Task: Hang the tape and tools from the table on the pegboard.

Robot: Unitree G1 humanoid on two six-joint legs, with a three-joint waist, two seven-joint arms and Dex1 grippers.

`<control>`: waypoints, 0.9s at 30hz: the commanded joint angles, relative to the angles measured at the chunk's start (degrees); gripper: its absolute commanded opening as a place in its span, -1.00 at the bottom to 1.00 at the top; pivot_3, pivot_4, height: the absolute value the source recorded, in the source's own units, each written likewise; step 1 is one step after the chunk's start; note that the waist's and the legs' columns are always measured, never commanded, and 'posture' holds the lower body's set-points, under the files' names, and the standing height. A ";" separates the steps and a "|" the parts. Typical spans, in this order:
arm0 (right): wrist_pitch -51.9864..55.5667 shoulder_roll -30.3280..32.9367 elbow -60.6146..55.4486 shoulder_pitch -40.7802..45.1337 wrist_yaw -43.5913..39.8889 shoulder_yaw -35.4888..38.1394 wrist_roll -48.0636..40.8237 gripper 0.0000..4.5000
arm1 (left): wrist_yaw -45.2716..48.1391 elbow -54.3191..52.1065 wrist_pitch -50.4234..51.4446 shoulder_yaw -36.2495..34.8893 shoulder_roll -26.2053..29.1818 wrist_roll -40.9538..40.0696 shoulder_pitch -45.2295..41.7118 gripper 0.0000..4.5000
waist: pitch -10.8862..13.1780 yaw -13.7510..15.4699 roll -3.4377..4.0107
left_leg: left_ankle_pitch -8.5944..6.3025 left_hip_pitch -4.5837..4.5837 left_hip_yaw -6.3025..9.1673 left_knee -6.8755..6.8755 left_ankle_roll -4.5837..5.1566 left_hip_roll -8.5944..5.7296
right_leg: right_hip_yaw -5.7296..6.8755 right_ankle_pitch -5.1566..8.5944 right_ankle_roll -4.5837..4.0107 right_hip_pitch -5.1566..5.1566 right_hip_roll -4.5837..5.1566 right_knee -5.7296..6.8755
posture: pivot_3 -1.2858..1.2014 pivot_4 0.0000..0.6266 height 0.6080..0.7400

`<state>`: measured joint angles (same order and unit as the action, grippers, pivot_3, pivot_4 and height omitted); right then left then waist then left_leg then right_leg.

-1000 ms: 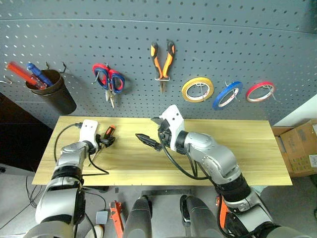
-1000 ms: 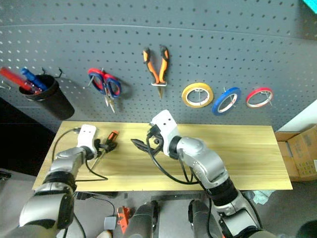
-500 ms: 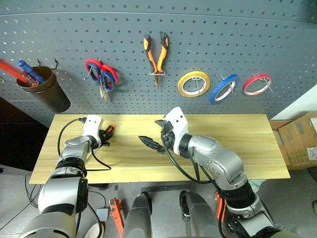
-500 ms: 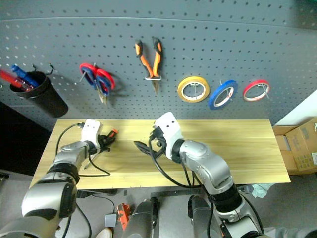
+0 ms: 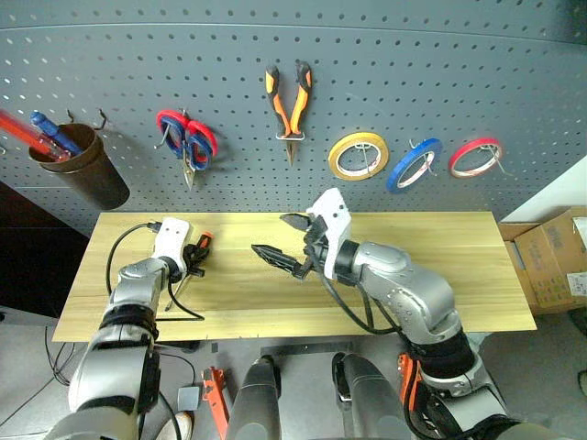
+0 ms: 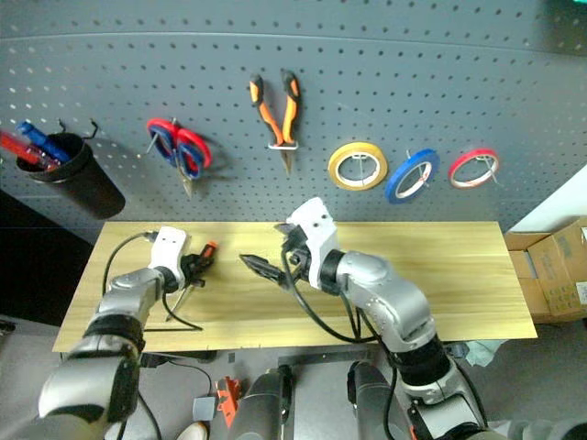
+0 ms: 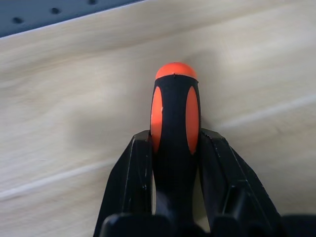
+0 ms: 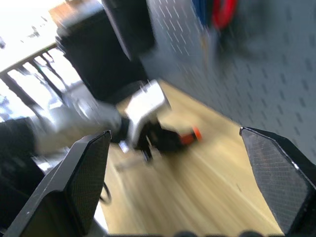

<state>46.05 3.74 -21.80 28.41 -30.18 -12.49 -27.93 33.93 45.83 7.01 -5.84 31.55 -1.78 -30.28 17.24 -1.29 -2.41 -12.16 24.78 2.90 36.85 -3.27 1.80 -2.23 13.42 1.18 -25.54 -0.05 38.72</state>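
Observation:
At the left of the table (image 5: 440, 266), my left gripper (image 5: 195, 254) is shut on a small tool with an orange-and-black handle (image 7: 174, 103). The handle's orange end (image 5: 206, 236) sticks out past the fingers, close over the wood. Above the table's middle my right gripper (image 5: 272, 234) is open and holds nothing. It points toward the left gripper. The orange-and-black pliers (image 5: 289, 105) and the blue tape (image 5: 415, 165) hang on hooks of the pegboard (image 5: 440, 55).
Red-handled scissors (image 5: 186, 142), a yellow tape roll (image 5: 359, 156) and a red tape roll (image 5: 476, 157) also hang on the board. A dark cup (image 5: 87, 170) with screwdrivers hangs at far left. A cardboard box (image 5: 555, 261) stands beyond the table's right end.
My left gripper has closed on the orange-and-black tool's handle. My right gripper has risen a little, still open. The head camera has shifted.

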 commanded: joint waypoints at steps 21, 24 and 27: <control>-4.82 -6.91 3.20 15.94 9.20 12.92 -16.40 1.00 | -27.36 -36.98 1.75 -7.89 6.06 9.94 -11.74 -0.57 | -9.84 4.40 -0.74 | 0.57 -0.86 -0.32 -0.82 -0.32 -0.03 | -0.14 -0.23 -0.02 0.66 -0.67 -0.75 | 0.23 -1.00 1.00; -6.18 -6.80 3.58 15.91 9.57 12.64 -15.55 1.00 | -27.92 -30.40 -0.58 -8.21 5.87 8.82 -15.94 -0.57 | -10.06 4.79 -0.94 | 0.58 -0.88 -0.32 -0.78 -0.33 -0.02 | -0.15 -0.32 -0.16 0.68 -0.68 -0.72 | 0.22 -1.00 1.00; -7.64 -6.37 3.96 15.91 9.77 12.07 -14.15 1.00 | -28.15 -21.72 -5.04 -7.60 6.47 8.73 -20.59 -0.57 | -10.29 5.48 -1.01 | 0.60 -0.89 -0.31 -0.77 -0.33 0.00 | -0.13 -0.44 -0.35 0.69 -0.71 -0.68 | 0.21 -1.00 1.00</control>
<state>40.36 -2.79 -17.09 43.47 -20.31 -0.41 -42.64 6.64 21.80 5.39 -13.49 36.66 7.14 -47.65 6.95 4.19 -3.42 -11.56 23.87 2.59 36.09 -3.60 1.79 -2.37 12.97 0.82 -24.84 -0.77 38.04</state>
